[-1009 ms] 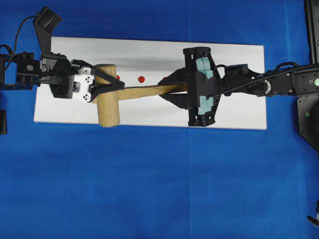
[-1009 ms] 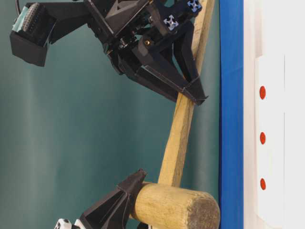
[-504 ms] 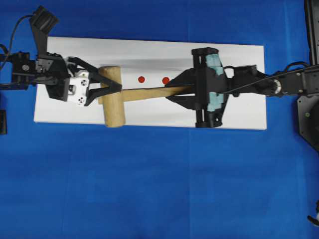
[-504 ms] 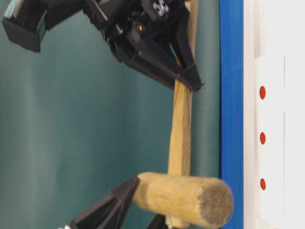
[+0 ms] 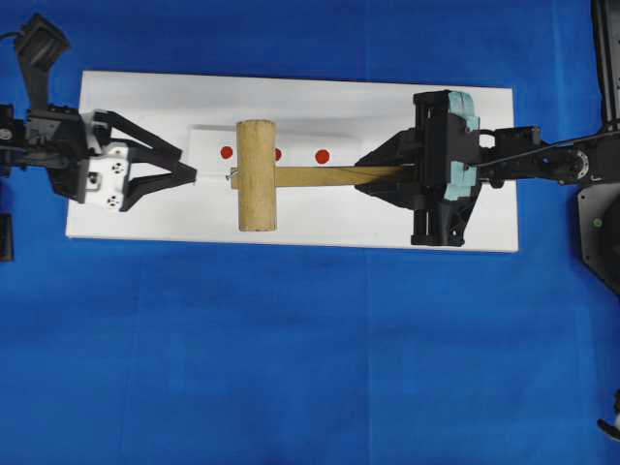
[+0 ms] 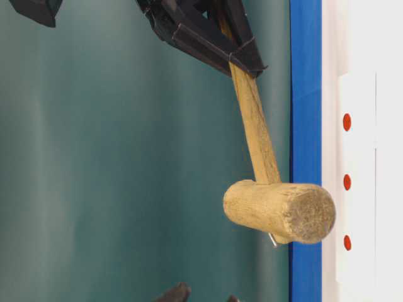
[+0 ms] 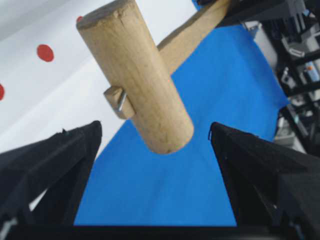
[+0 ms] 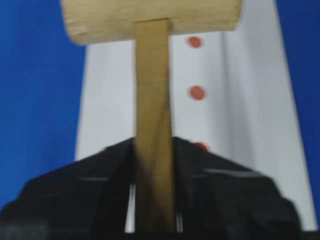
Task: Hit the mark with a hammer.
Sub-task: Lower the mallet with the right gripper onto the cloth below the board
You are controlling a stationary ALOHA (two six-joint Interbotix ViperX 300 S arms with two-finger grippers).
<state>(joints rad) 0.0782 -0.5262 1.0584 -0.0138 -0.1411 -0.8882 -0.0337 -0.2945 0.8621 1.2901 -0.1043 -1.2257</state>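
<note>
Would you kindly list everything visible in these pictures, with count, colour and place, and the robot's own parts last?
hammer: one, light-brown wood, held by its handle above the board, head over the marks.
red marks: three, red dots in a row along the board's middle; one is partly hidden under the hammer head in the overhead view.
white board: one, white, lying flat on the cloth.
blue cloth: one, blue, covering the table.
left gripper: one, black with a white body, open, at the board's left end, apart from the hammer.
right gripper: one, black, shut on the hammer's handle, at the board's right.
</note>
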